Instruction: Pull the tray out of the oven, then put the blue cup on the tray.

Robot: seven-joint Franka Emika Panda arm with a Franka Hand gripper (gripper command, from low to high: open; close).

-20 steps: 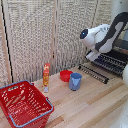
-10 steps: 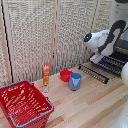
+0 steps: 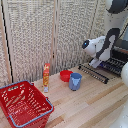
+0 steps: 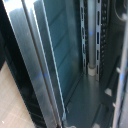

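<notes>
- Arm had shifted toward the oven (exterior view's right); its hand's state could not be told.
- Tray lay out on the bench.
- Blue cup stood untouched beside red bowl, awaiting transfer.

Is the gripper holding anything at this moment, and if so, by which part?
It cannot be told. The gripper's fingers are hidden in both views; the arm reaches over the tray at the oven. The blue cup stands untouched on the table.
</notes>
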